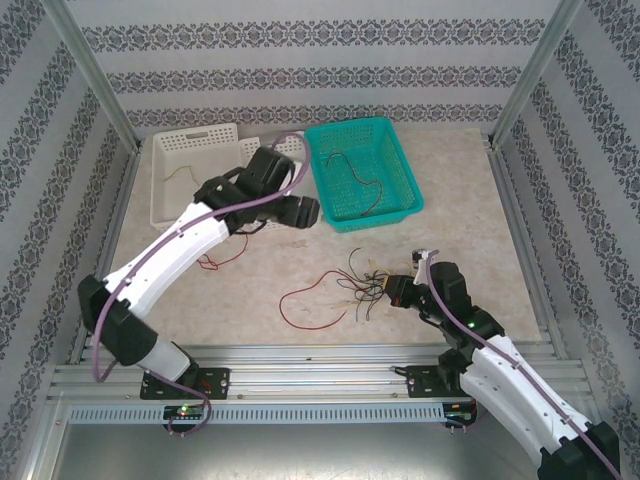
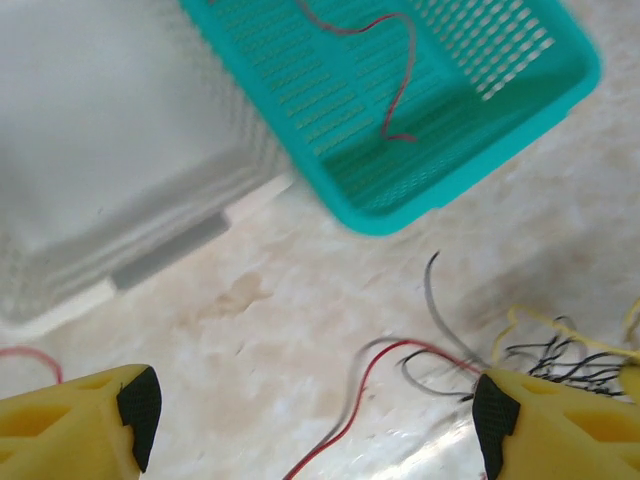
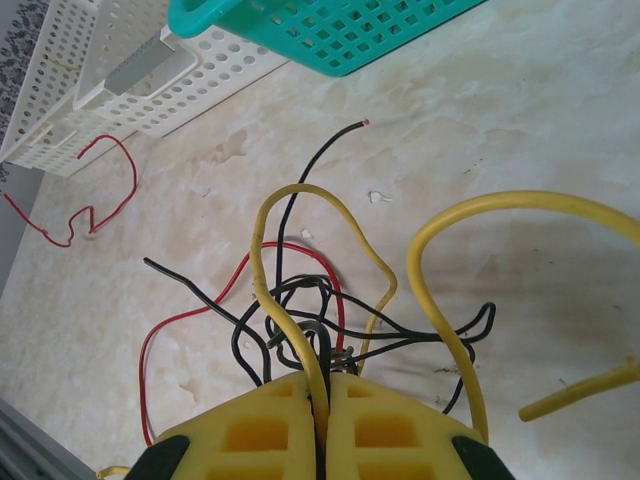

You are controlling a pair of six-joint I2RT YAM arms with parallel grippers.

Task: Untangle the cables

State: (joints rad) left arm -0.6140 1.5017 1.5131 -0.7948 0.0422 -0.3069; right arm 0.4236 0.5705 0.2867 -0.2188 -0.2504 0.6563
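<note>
Left wrist view: the white perforated plastic basket point(image 2: 110, 150) is a blur, cut off top and left; right wrist view: the teal mesh plastic basket point(image 3: 330, 40) runs off the top, a yellow cable point(image 3: 520, 198) off the right; the tangle of thin cables point(image 3: 300, 320) hides its core between the fingers of the right end effector point(image 3: 325, 388) — from above, its strands are too small to separate.

Bare table point(image 1: 470, 210) right of teal basket point(image 1: 348, 127), white baskets point(image 1: 195, 133) crowding far left, cable tangle point(image 1: 362, 283) near centre-front

teal basket point(image 1: 380, 218): one o'clock
white basket point(image 1: 160, 190): ten o'clock
cables point(image 1: 362, 282): tangled, five o'clock, touching right gripper point(image 1: 392, 290)
</note>
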